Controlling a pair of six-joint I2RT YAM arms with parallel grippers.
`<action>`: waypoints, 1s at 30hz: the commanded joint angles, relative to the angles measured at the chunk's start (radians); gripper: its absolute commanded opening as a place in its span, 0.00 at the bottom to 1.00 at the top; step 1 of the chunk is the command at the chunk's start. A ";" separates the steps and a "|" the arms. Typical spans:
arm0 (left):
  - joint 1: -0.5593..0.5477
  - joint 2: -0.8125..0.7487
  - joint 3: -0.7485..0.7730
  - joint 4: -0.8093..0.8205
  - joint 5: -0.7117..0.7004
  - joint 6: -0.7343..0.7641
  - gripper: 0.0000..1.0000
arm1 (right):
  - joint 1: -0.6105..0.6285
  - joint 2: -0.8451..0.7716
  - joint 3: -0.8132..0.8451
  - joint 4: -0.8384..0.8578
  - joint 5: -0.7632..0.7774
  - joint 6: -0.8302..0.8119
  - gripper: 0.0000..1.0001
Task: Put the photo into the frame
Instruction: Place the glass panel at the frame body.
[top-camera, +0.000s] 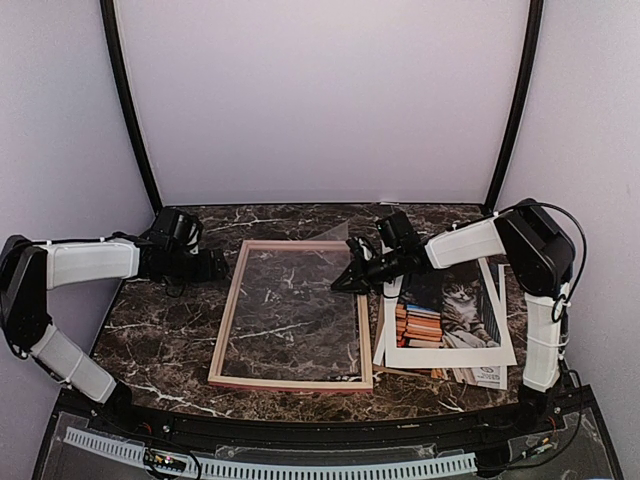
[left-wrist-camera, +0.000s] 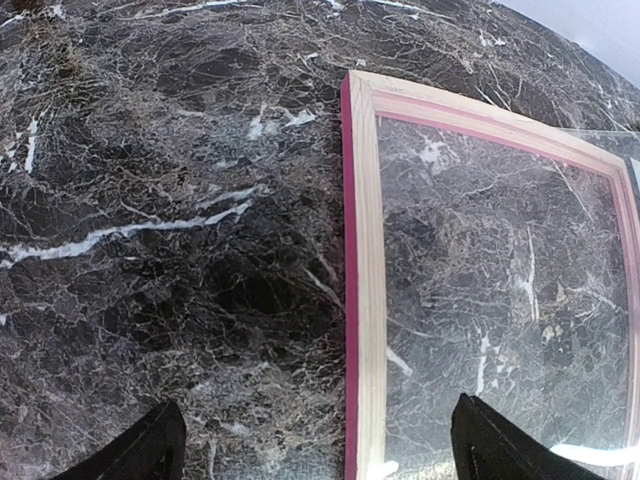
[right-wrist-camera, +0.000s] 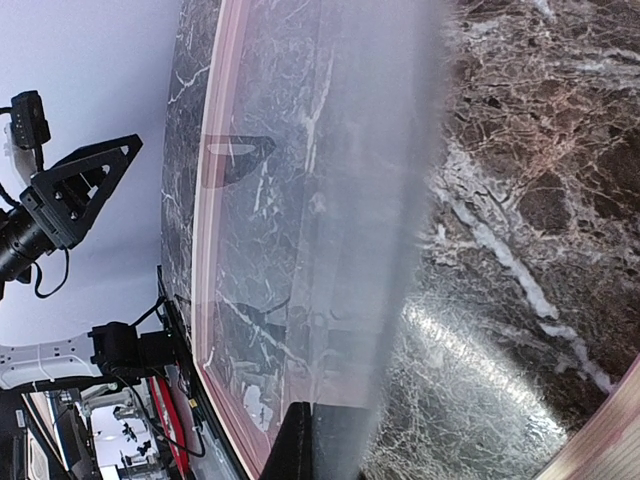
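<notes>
The frame (top-camera: 228, 320) lies flat mid-table with its pale wood reverse up; its pink edge shows in the left wrist view (left-wrist-camera: 347, 300). A clear pane (top-camera: 300, 280) rests over the frame's opening, tilted up at its right side. My right gripper (top-camera: 352, 278) is shut on that raised edge, fingers pinched together (right-wrist-camera: 315, 445) on the pane (right-wrist-camera: 340, 200). The photo (top-camera: 455, 310), cat and books facing up, lies on the table to the right, under the right arm. My left gripper (top-camera: 222, 265) stands open (left-wrist-camera: 318, 455) above the frame's left rail, near its far corner, holding nothing.
A printed white sheet (top-camera: 480, 375) and a brown board edge (top-camera: 415, 372) poke out from under the photo's near side. Dark marble table (top-camera: 170, 330) with white walls behind; black uprights (top-camera: 130, 110) stand at the back corners.
</notes>
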 joint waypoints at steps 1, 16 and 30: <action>-0.008 0.006 0.031 0.011 0.006 0.012 0.95 | -0.001 0.010 0.024 -0.025 -0.037 -0.029 0.00; -0.015 0.023 0.037 0.012 0.005 0.015 0.95 | -0.002 0.014 0.038 -0.041 -0.038 -0.038 0.00; -0.017 0.032 0.033 0.010 0.000 0.016 0.95 | -0.009 -0.007 0.037 -0.040 -0.036 -0.046 0.00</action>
